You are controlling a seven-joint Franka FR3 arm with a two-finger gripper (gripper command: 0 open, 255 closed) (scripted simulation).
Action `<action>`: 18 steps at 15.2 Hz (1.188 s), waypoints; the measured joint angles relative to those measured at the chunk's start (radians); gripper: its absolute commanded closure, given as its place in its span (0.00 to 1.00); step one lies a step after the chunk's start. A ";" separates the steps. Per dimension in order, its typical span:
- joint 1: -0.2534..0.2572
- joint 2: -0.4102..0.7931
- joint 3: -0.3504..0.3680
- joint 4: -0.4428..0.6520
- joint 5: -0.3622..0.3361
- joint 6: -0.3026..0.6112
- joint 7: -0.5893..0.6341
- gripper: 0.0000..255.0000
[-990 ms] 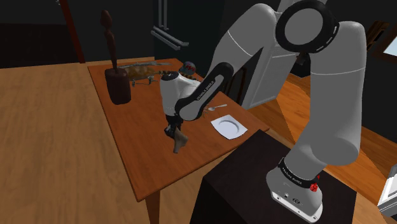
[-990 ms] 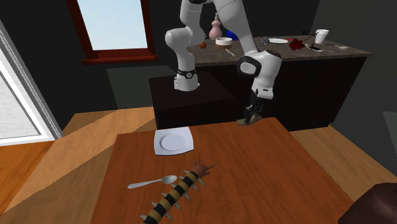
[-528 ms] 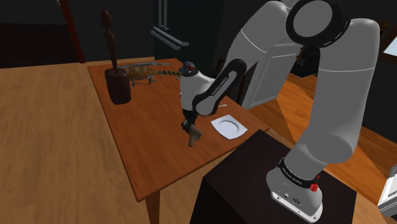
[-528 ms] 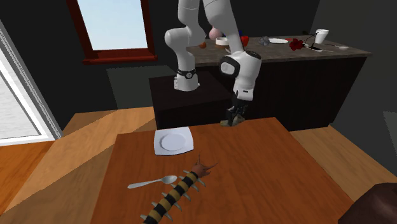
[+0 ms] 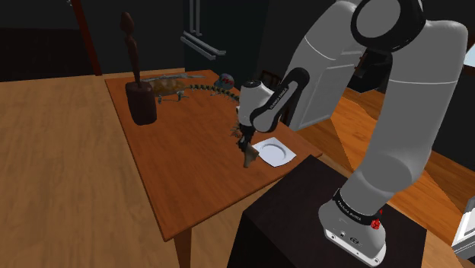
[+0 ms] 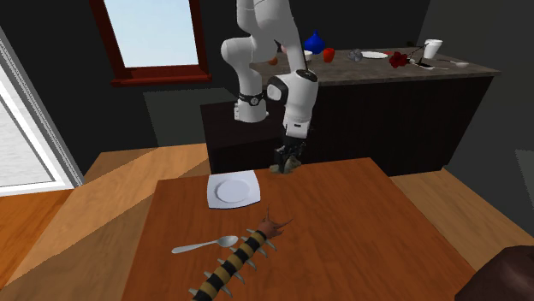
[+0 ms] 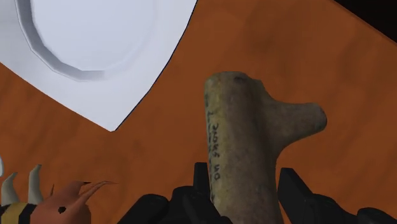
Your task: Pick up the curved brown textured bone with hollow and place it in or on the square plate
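The end effector [image 7: 245, 188] grips the bone [image 7: 248, 121], whose held end is hidden between the black fingers. The bone is tan-brown, mottled and rough: a thick shaft with a stubby side prong. Under it lies the orange-brown worktop [image 7: 299, 57]. Just beside the bone's tip is the smooth white square plate [image 7: 149, 63], cut off at the edge. Near the fingers, a striped, spiked toy creature [image 7: 70, 194] is mostly cut off.

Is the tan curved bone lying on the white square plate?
No, the black gripper clasps the bone over bare table beside the plate.
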 measured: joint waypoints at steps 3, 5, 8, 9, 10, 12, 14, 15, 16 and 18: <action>-0.060 -0.021 -0.024 -0.034 -0.004 0.027 -0.075 1.00; -0.105 -0.025 -0.041 -0.046 -0.006 0.045 -0.131 1.00; -0.161 -0.025 -0.061 -0.055 -0.007 0.066 -0.205 1.00; -0.182 -0.023 -0.071 -0.061 -0.010 0.078 -0.230 1.00; -0.204 -0.019 -0.076 -0.056 -0.007 0.081 -0.260 1.00; -0.254 -0.014 -0.085 -0.046 0.002 0.087 -0.327 1.00; -0.301 -0.007 -0.092 -0.035 0.012 0.092 -0.389 1.00; -0.327 -0.016 -0.093 -0.037 0.020 0.089 -0.424 1.00; -0.340 -0.008 -0.098 -0.035 0.019 0.096 -0.440 1.00; -0.345 0.022 -0.106 -0.020 0.011 0.114 -0.445 1.00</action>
